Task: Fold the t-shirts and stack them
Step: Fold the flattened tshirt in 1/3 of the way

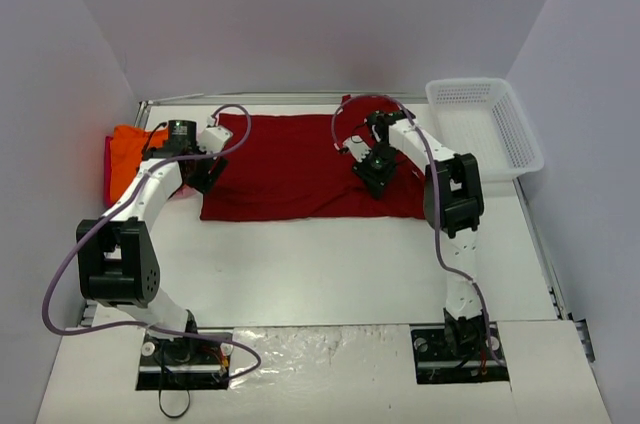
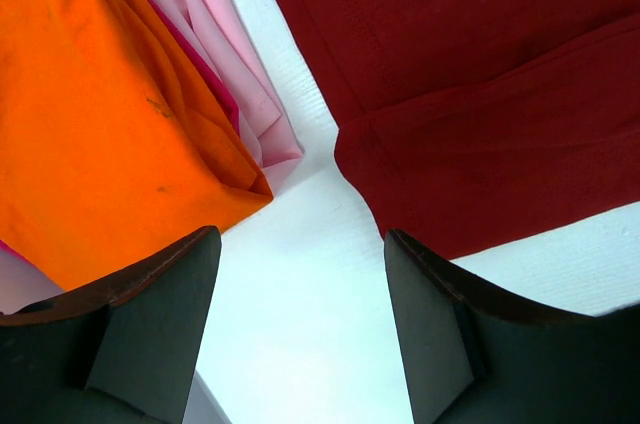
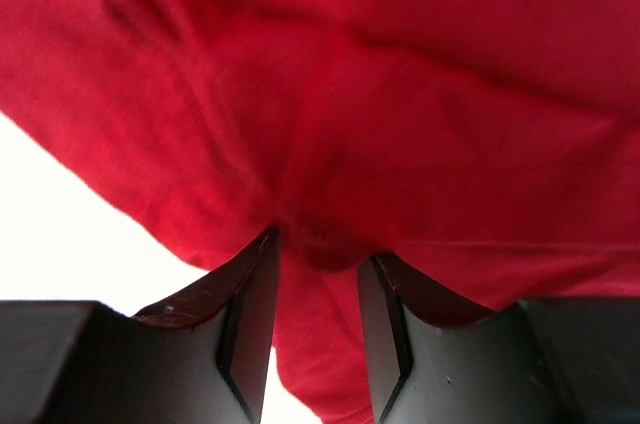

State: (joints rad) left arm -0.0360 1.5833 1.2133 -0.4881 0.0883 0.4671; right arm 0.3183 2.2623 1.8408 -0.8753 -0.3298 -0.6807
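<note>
The dark red t-shirt (image 1: 290, 169) lies spread as a wide rectangle across the back middle of the table. My right gripper (image 1: 378, 174) sits on its right part, and in the right wrist view a bunched fold of the dark red t-shirt (image 3: 400, 94) is pinched between the jaws of the right gripper (image 3: 318, 239). My left gripper (image 1: 207, 176) hovers at the shirt's left edge. It is the left gripper (image 2: 300, 244) that stands open over bare table, with the dark red t-shirt (image 2: 480, 74) to one side and the orange t-shirt (image 2: 90, 114) on the pale pink t-shirt (image 2: 225, 54) to the other.
The orange t-shirt (image 1: 128, 156) is stacked at the far left against the wall. A white mesh basket (image 1: 470, 85) stands at the back right corner. Both arms' cables arch above the cloth.
</note>
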